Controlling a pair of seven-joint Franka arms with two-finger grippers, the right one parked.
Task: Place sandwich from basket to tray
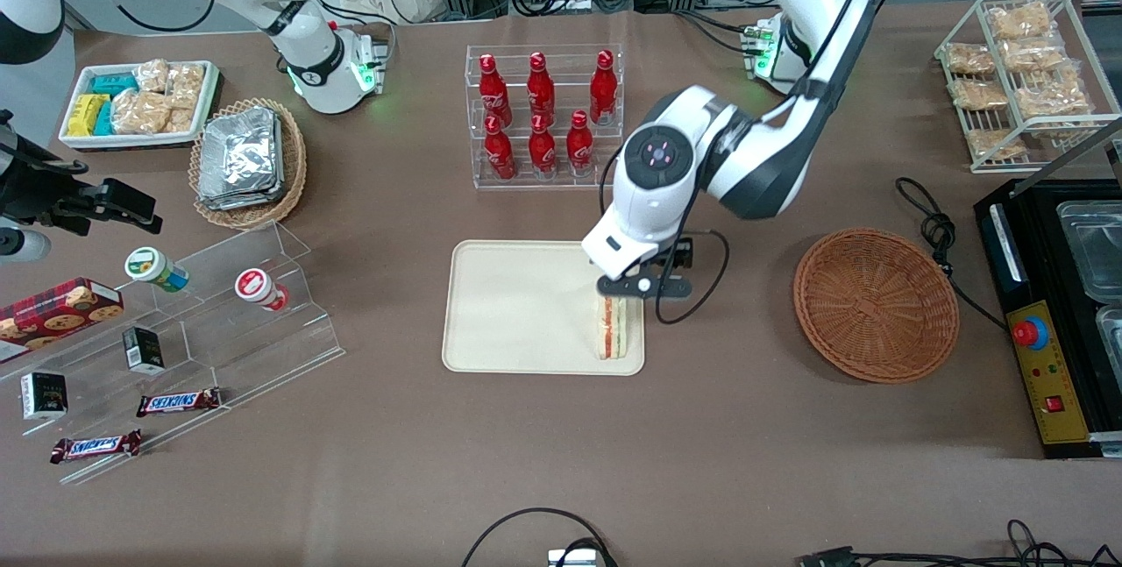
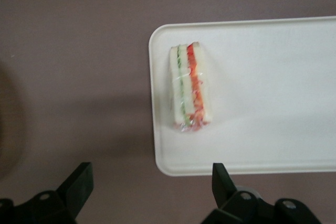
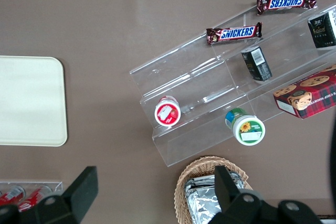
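Sandwich (image 2: 190,88) lies on tray (image 2: 273,98); spread tool (image 2: 152,182) above.

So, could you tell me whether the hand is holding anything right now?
Nothing: the hand hangs open above the sandwich, which lies on the tray.

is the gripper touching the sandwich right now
Apart. In the left wrist view the gripper is open, its fingertips clear of the sandwich, which lies alone on the tray near its corner.
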